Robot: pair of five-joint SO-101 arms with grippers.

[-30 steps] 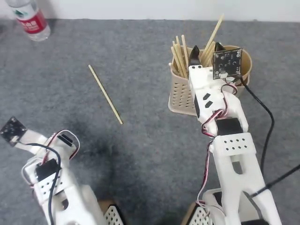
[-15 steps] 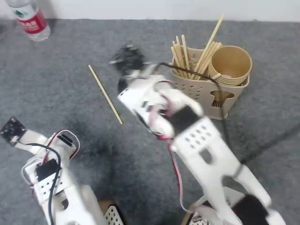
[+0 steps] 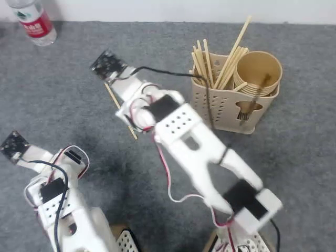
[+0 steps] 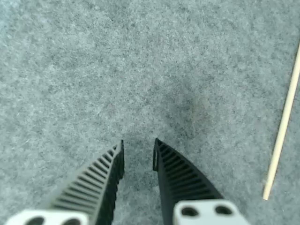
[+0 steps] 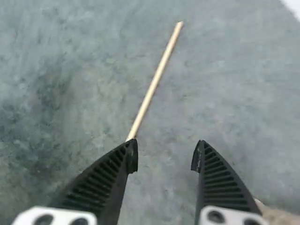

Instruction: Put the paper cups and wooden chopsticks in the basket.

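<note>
One wooden chopstick (image 3: 132, 132) lies loose on the grey carpet, left of the basket (image 3: 231, 113). The basket holds several chopsticks (image 3: 203, 60) and a stack of paper cups (image 3: 257, 71). My right arm (image 3: 173, 126) stretches across to the loose chopstick (image 5: 154, 82). The right gripper (image 5: 165, 149) hangs open well above the carpet, with one fingertip (image 5: 130, 154) over the stick's near end. My left gripper (image 4: 138, 143) is low over bare carpet at the front left, slightly open and holding nothing. The chopstick (image 4: 282, 126) lies off to its side.
A plastic bottle (image 3: 34, 20) stands at the far left corner. The left arm's base (image 3: 58, 199) is at the front left. A black cable (image 3: 210, 100) runs across the basket's front.
My right arm has swung left from over the basket and now hangs above the loose chopstick. The left arm has not moved.
</note>
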